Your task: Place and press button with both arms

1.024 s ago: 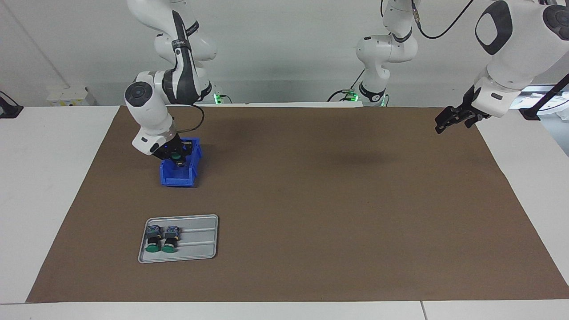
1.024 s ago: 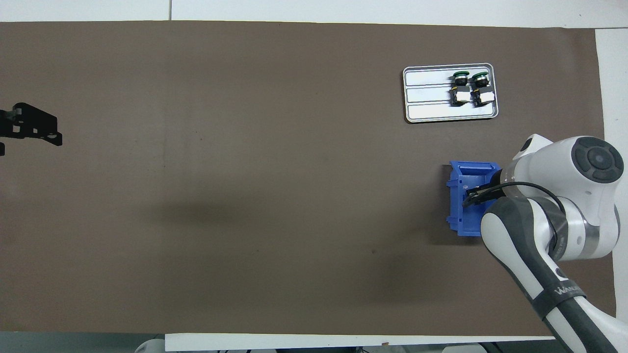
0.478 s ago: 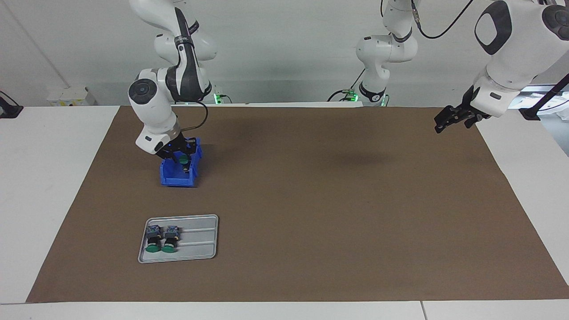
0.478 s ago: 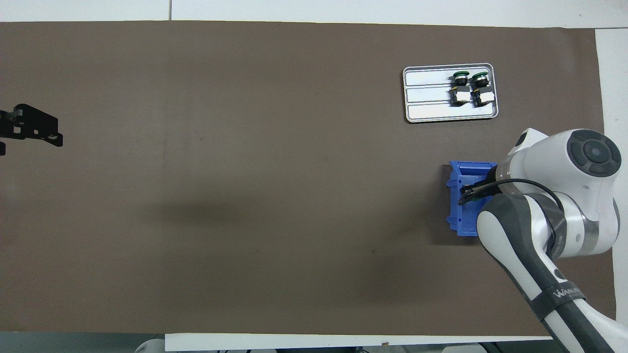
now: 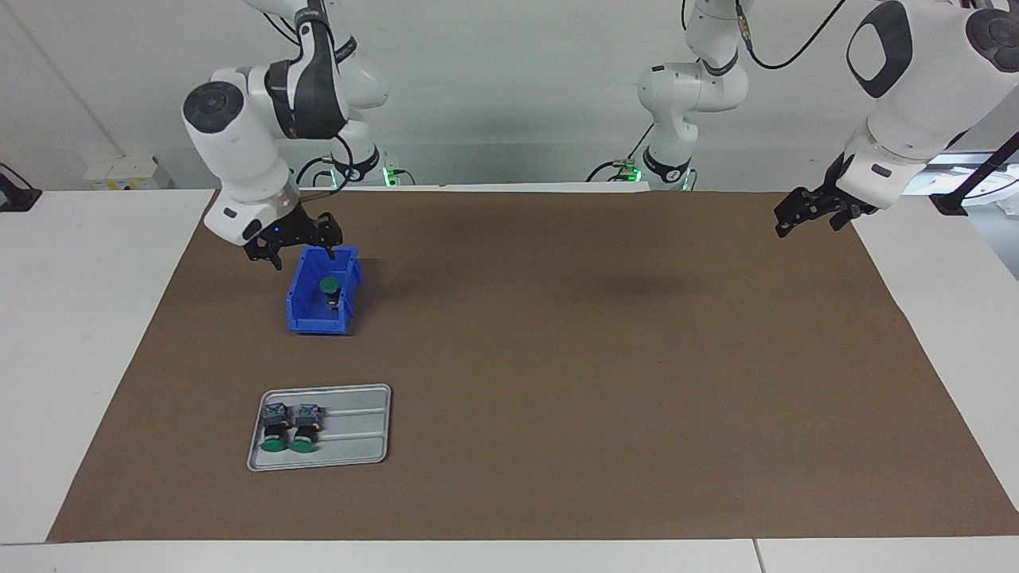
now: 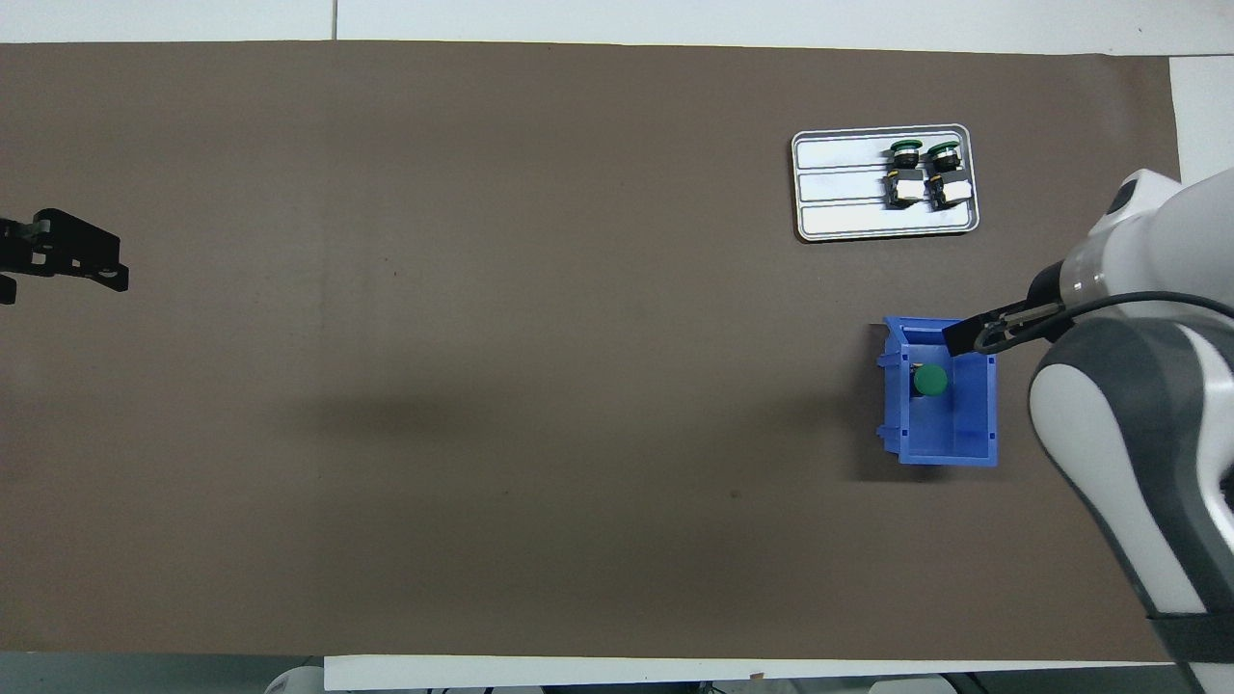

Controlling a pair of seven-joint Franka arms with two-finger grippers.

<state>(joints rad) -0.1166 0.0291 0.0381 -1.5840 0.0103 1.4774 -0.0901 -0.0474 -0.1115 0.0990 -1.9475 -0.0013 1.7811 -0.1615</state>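
Facing view: the right tool (image 5: 292,245), at upper left of the frame, hangs with fingers spread and nothing in them above the blue bin (image 5: 301,312); the button (image 5: 329,289) stands upright inside that bin, green cap up. Two more buttons (image 5: 288,428) lie on the grey tray (image 5: 358,430) at lower left. At upper right the left tool (image 5: 806,212) waits, fingers apart, over the brown mat (image 5: 605,358) covering the tabletop. Overhead view: the button (image 6: 929,381) sits in the bin's (image 6: 950,445) upper part at right; no writing is readable.
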